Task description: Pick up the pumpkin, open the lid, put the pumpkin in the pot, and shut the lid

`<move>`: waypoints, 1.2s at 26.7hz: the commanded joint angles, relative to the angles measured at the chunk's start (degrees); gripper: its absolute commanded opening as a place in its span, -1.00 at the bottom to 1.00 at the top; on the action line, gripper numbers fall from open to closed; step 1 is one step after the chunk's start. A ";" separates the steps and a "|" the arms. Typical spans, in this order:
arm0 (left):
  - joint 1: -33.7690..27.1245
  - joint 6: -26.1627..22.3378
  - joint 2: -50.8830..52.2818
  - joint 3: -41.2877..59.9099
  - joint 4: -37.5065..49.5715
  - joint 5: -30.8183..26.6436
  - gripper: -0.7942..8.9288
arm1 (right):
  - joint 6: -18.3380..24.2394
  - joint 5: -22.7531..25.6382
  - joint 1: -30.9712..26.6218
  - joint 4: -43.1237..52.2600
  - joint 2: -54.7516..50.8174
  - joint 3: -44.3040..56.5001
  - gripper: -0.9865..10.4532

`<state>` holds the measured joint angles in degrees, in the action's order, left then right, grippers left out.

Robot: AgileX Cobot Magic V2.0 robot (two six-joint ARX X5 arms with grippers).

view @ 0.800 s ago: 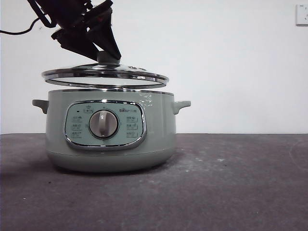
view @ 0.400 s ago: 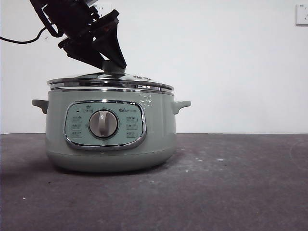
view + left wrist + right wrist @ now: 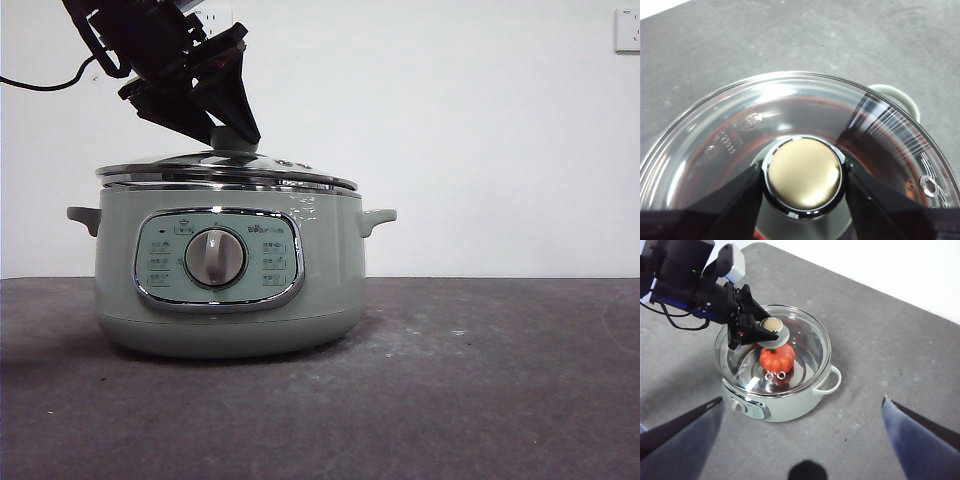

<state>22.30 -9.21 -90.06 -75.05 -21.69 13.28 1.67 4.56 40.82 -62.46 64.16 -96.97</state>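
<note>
The sage-green pot (image 3: 230,300) stands on the dark table with its glass-domed, chrome-rimmed lid (image 3: 225,172) resting on its rim. My left gripper (image 3: 232,135) reaches down from the upper left and is shut on the lid's knob (image 3: 802,173), one black jaw on each side. Through the glass of the lid (image 3: 805,345) the orange pumpkin (image 3: 776,358) shows inside the pot (image 3: 785,407). My right gripper (image 3: 802,402) hangs high above the table, open, holding nothing.
The pot's side handle (image 3: 378,218) sticks out to the right. Bare grey tabletop (image 3: 480,380) spreads right of the pot. A white wall (image 3: 480,140) stands behind, and a black cable (image 3: 40,70) trails from the left arm.
The lid, held a little above the pot a second ago, has come down onto the rim. The left gripper came down with it and still clamps the knob.
</note>
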 commanded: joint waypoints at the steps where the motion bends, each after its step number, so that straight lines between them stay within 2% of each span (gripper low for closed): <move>1: 0.22 -0.52 0.57 -0.28 2.32 0.33 -0.85 | -0.76 0.07 0.13 0.24 -0.04 0.04 0.27; 21: 0.87 -0.46 -2.47 -0.22 1.53 0.35 -0.85 | -0.76 -0.09 0.13 0.15 -0.04 0.04 0.27; 23: 0.87 0.04 -2.47 -0.22 0.17 0.33 -0.71 | -0.76 -0.11 0.13 -0.07 -0.04 0.04 0.27; 25: 0.87 0.15 -2.45 -0.22 -1.11 0.33 -0.30 | -0.76 -0.11 0.13 -0.77 -0.04 0.04 0.27; 27: 0.87 0.15 -2.36 -0.22 -1.84 0.33 0.20 | -0.79 -0.11 0.13 -2.01 -0.04 0.04 0.27; 28: 0.87 0.15 -2.21 -0.22 -2.23 0.35 0.31 | -0.79 -0.13 0.13 -2.64 -0.04 0.04 0.27; 32: 0.87 0.17 -1.29 -0.44 -3.74 0.33 0.33 | -0.79 -0.17 0.13 -4.98 -0.04 0.04 0.27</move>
<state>22.90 -9.48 -91.39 -75.68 -25.21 13.30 1.67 4.51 40.82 -67.37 64.14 -96.97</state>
